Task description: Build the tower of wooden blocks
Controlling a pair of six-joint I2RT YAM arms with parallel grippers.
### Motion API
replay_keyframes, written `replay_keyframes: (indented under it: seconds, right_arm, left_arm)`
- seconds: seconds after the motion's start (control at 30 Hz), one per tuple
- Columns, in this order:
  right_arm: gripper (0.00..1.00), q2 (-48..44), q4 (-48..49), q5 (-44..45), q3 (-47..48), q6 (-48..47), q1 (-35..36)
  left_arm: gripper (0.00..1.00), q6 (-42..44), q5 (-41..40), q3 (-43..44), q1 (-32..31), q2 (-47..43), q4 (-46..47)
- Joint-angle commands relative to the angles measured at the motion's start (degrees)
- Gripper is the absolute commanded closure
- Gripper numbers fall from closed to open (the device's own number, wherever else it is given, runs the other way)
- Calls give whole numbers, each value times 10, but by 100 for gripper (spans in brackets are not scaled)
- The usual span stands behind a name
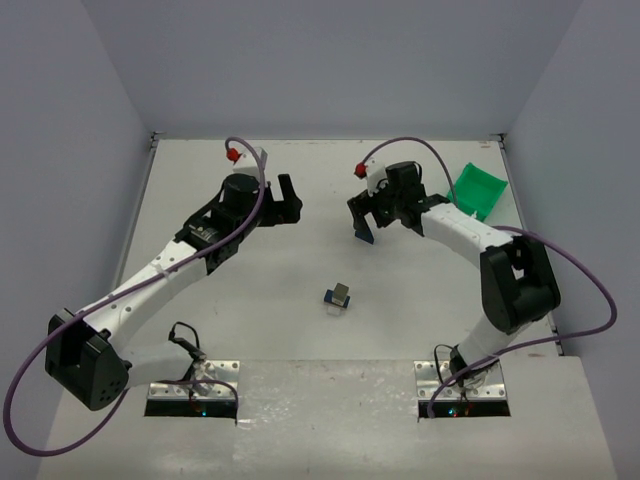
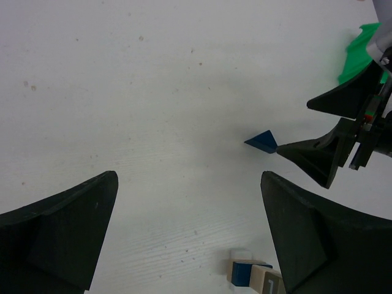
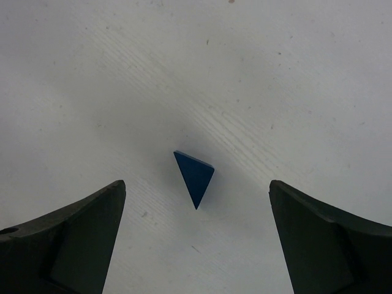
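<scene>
The right jaws stand wide apart and hold nothing, pointed down at the white counter (image 3: 294,73). In the right wrist view, a blue roof-shaped piece (image 3: 195,176) lies on the surface between the two dark fingers (image 3: 67,245). It is a small triangle with its sharpest corner toward the camera. In the left wrist view, one tip of the right jaws comes right up beside that piece. I cannot tell whether it touches.

The left jaws are also spread wide and empty. They hover over bare counter on the far half, facing across toward the right jaws.

The wood block tower (image 1: 338,297) stands near the middle of the counter. It is nearer the arm bases than either set of jaws and well apart from the blue piece. It is a tiny, low cluster showing blue, dark grey-brown and beige blocks packed together. It also shows at the bottom edge of the left wrist view.

The left arm (image 1: 170,265) reaches in from the near left and the right arm (image 1: 500,270) bends in from the near right. A green plastic bin (image 1: 478,190) sits at the far right, just behind the right arm.
</scene>
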Motion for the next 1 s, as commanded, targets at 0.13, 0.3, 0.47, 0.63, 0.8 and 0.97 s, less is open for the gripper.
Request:
replay_keyframes:
  seconds: [0.13,0.3,0.47,0.63,0.8,0.97]
  right_arm:
    - [3,69,39,-17,1,-44,0]
    - [10,92,57,2,-8,-34,0]
    - [33,112,61,9,-7,-27,0]
    - [64,119,65,33,-15,-24,0]
    - [80,110,66,45,-20,-9,1]
    - [89,75,46,136,-30,30,3]
  left_arm:
    - [0,31,20,2,11,-7,70]
    - [0,31,6,-7,12,7,75]
    - [0,27,8,-3,13,20,73]
    - [0,21,2,5,15,33,64]
    - [0,18,2,9,17,35,60]
    - [0,15,3,10,16,32,64]
